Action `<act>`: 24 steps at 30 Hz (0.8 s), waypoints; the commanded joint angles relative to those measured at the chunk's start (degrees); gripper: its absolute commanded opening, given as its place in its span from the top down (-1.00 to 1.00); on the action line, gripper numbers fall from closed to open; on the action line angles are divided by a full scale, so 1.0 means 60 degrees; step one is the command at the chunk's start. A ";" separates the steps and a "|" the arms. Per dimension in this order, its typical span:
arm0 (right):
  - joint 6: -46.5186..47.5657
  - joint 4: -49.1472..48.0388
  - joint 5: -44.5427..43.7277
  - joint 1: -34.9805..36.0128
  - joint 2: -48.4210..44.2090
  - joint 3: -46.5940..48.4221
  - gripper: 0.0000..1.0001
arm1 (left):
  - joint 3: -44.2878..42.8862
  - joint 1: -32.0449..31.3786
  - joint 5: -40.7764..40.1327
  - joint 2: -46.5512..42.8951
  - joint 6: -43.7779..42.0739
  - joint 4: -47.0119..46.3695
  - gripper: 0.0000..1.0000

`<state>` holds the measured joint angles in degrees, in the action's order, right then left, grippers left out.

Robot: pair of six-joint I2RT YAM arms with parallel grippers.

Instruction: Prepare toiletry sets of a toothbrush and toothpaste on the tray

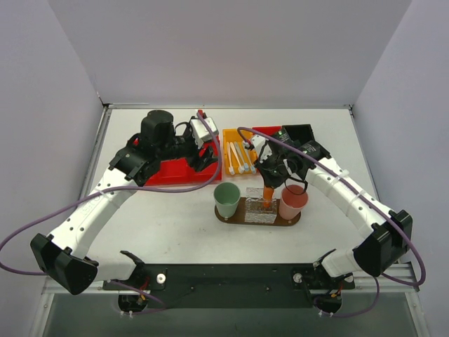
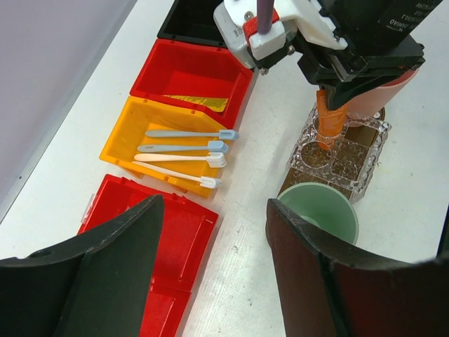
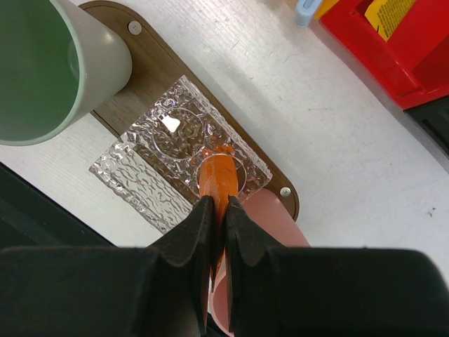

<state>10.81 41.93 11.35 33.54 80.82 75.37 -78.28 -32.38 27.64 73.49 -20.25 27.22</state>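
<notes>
The brown oval tray [image 1: 220, 217] carries a green cup [image 1: 227, 199], a clear glass holder [image 1: 259, 212] and a pink cup [image 1: 293, 201]. My right gripper [image 3: 219, 205] is shut on an orange toothpaste tube [image 3: 219, 177] that stands upright with its lower end in a round hole of the holder [image 3: 161, 140]. Several toothbrushes [image 2: 186, 149] lie side by side in the yellow bin [image 2: 130, 130]. A yellow toothpaste tube [image 2: 198, 102] lies in the red bin to the right of it. My left gripper [image 2: 214, 239] hangs open and empty over the right end of the left red bin.
A red bin [image 1: 168, 172] lies under the left arm's wrist. A black bin [image 1: 298, 132] stands at the back right, past another red bin [image 3: 393, 56]. The right arm's wrist hovers over the tray's right half.
</notes>
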 commanded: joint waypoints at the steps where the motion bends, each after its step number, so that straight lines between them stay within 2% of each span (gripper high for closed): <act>1: 0.0132 -0.0294 0.0027 0.0079 -0.0242 -0.0272 1.00 | 0.0024 0.0079 0.0081 -0.0354 -0.0126 -0.0216 -0.41; 24: 0.0205 -0.1012 0.0041 0.0079 -0.0431 -0.1151 1.00 | 0.0141 0.0079 0.0169 -0.0384 -0.0184 -0.0216 -0.42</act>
<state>11.25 36.23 11.35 33.54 80.53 69.67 -77.23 -32.14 27.64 73.06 -20.64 27.22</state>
